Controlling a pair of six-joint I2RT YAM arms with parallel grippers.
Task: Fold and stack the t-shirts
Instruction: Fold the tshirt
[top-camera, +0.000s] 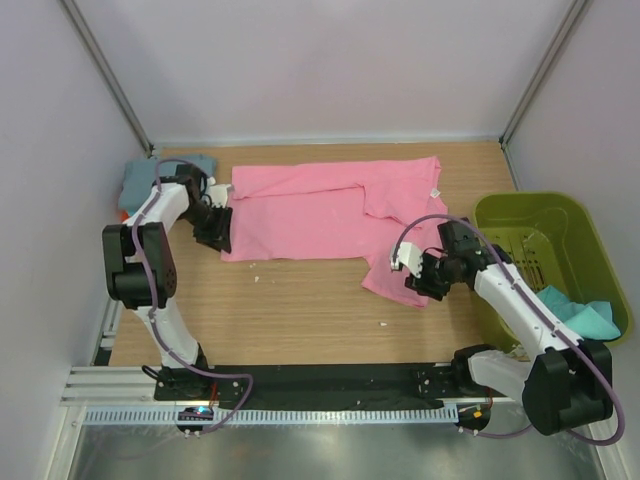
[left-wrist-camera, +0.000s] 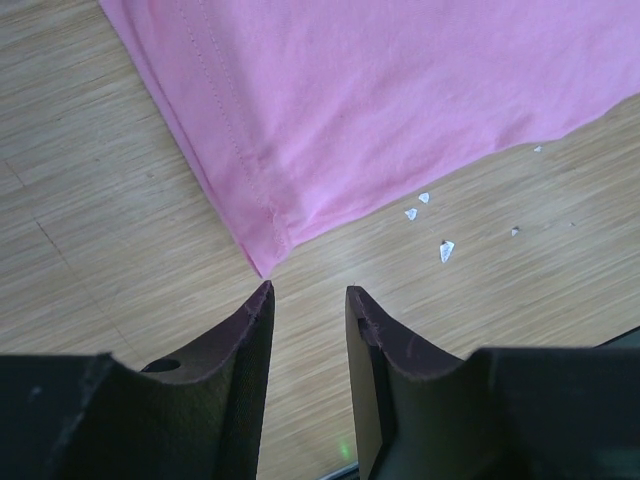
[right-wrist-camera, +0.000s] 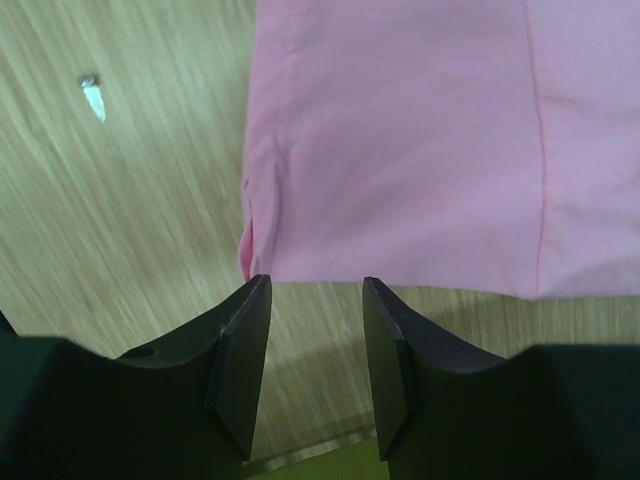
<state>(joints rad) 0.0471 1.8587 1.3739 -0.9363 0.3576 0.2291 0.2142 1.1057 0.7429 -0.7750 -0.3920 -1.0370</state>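
A bright pink t-shirt (top-camera: 320, 210) lies spread on the wooden table, with one part folded over at the right. My left gripper (top-camera: 218, 240) stands at its near-left corner. In the left wrist view this gripper (left-wrist-camera: 308, 290) is open, with bare wood between the jaws and the pink hem corner (left-wrist-camera: 262, 262) just ahead of its left fingertip. My right gripper (top-camera: 412, 285) is at the shirt's near-right edge. In the right wrist view it (right-wrist-camera: 315, 282) is open and empty, with the pink cloth (right-wrist-camera: 400, 150) just beyond the tips. A folded grey-blue t-shirt (top-camera: 140, 180) lies at the far left on an orange one (top-camera: 122, 213).
An olive-green basket (top-camera: 530, 205) stands at the right edge with a teal t-shirt (top-camera: 580, 310) inside. Small white scraps (left-wrist-camera: 445, 250) lie on the wood near the shirt's front edge. Grey walls close in the table on three sides.
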